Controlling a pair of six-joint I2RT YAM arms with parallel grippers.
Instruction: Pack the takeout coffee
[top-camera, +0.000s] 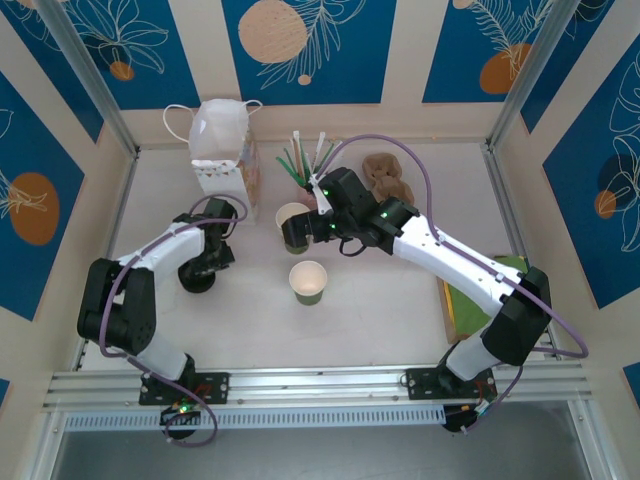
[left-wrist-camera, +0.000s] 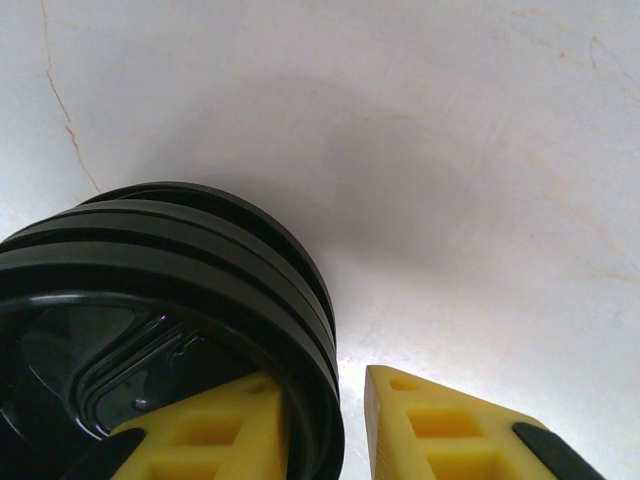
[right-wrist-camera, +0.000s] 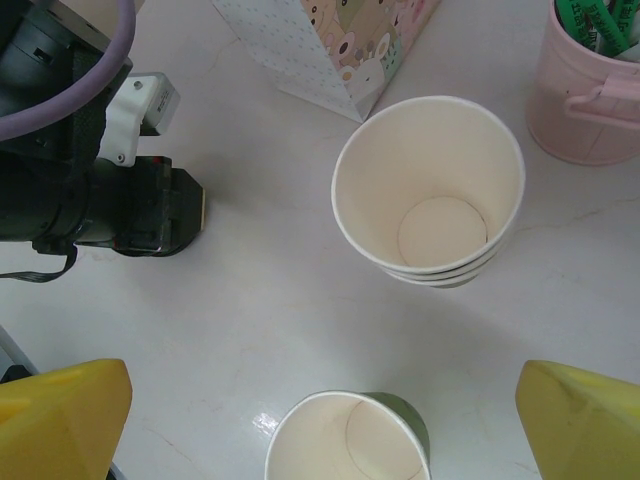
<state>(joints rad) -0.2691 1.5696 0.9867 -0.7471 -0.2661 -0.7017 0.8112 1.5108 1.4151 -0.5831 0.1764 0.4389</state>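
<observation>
Black plastic lids (left-wrist-camera: 170, 260), stacked, sit under the left gripper (left-wrist-camera: 320, 388): jaws narrowly parted astride the top rim, not pinching. Right gripper (right-wrist-camera: 320, 400) spread wide above the lone green cup (right-wrist-camera: 347, 445), unlidded. Judged step: lidding; next, secure one lid only

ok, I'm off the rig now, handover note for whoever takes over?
Left gripper: jaws slightly apart astride the rim of the black lid stack, which sits on the table.
Right gripper: wide open, empty, above the single green cup and the cup stack.
That cup is mid-table, lidless; bag at the back.
Done: one cup set apart. Left: lid it, bag it.
</observation>
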